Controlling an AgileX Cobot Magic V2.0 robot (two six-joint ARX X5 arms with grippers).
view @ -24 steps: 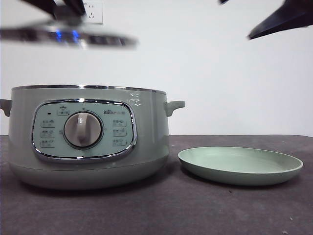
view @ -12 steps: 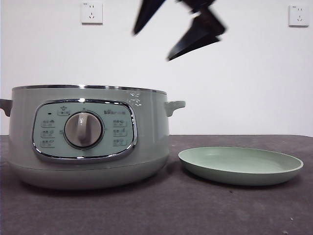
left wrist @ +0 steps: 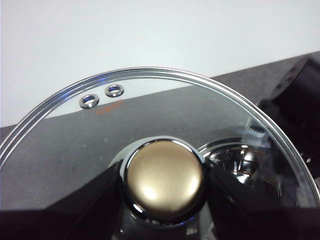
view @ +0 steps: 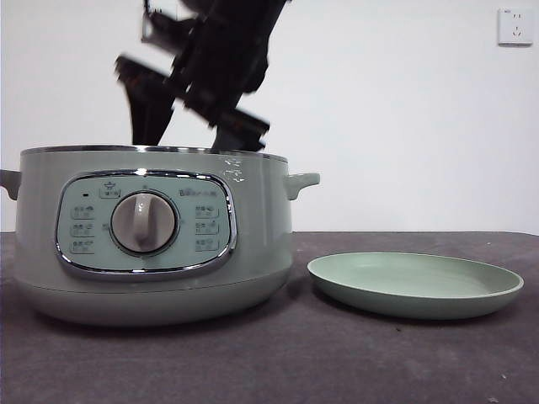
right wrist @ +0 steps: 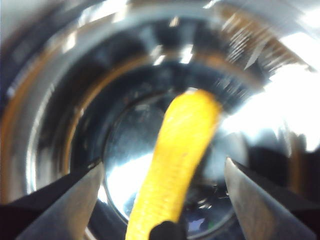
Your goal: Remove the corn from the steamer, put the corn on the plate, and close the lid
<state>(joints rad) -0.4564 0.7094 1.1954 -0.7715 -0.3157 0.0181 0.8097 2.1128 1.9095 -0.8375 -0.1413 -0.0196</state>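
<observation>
The sage-green steamer (view: 152,244) stands open at the left of the front view. My right gripper (view: 192,135) reaches down into its mouth, jaws open. In the right wrist view the gripper (right wrist: 162,165) has one jaw on each side of the yellow corn (right wrist: 177,150), which lies on the shiny pot bottom (right wrist: 50,125); that view is blurred. My left gripper (left wrist: 162,175) is shut on the knob of the glass lid (left wrist: 150,115) and holds it up, out of the front view. The pale green plate (view: 414,284) sits empty to the right of the steamer.
The dark table (view: 337,362) runs in front of the steamer and plate. A white wall with a socket (view: 514,25) is behind. The steamer's side handle (view: 301,181) sticks out toward the plate.
The lid and left gripper went out of the front view at the upper left. My right gripper came from the upper right, moved left and dropped into the steamer's mouth.
</observation>
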